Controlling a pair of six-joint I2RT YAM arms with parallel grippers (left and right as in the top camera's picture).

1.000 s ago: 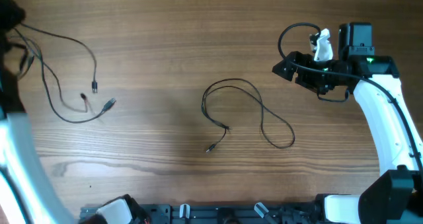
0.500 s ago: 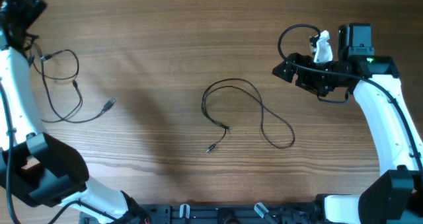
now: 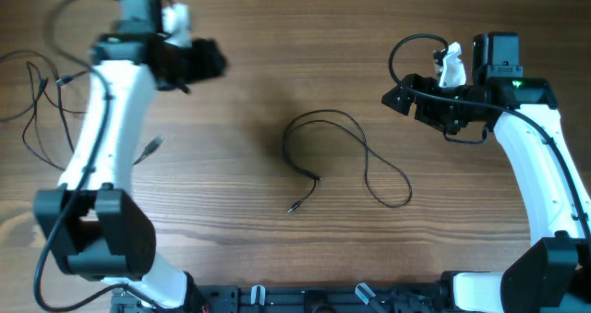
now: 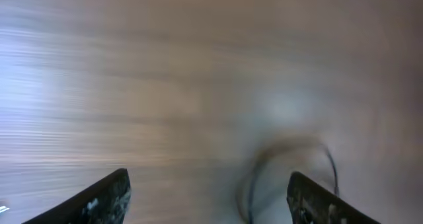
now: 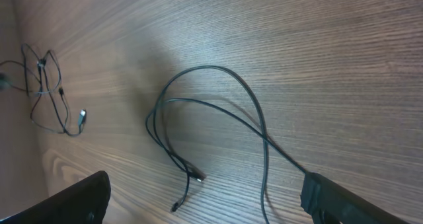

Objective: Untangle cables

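- Looped cable [image 3: 346, 156]: laid loose on table [image 3: 240, 18]
- Tangled cables [image 3: 42, 110]: found well left of looped cable
- Left gripper [image 4: 208, 201]: held up-left of looped cable, jaws spread
- Right gripper [image 5: 205, 201]: held up-right, jaws spread

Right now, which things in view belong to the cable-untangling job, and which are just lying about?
Part of the job:
centre cable, in loose loops mid-table
left cable, bunched near the table's left edge
left tool and right tool, both open and holding nothing

Not part of the job:
wooden table
thick wire loop fixed to the right arm
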